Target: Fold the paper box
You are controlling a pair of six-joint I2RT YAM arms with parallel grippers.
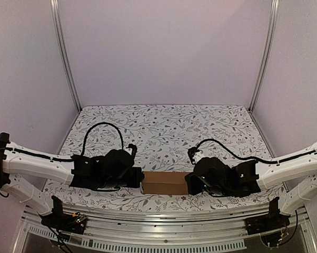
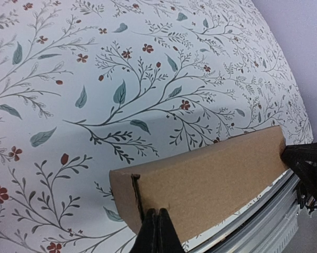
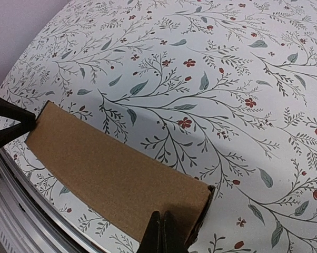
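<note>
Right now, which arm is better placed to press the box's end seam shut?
Left, probably: the left gripper touches the paper box at its seam; the right gripper sits farther from its own.

The paper box [image 1: 165, 183] lies on the table [image 1: 164, 124] by its near edge, with the left gripper [image 1: 140, 179] at the box's left end and the right gripper [image 1: 188, 184] at its right end.

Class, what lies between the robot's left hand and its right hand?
The brown paper box lies between the left hand and the right hand, one hand at each end; the top view shows it best.
</note>
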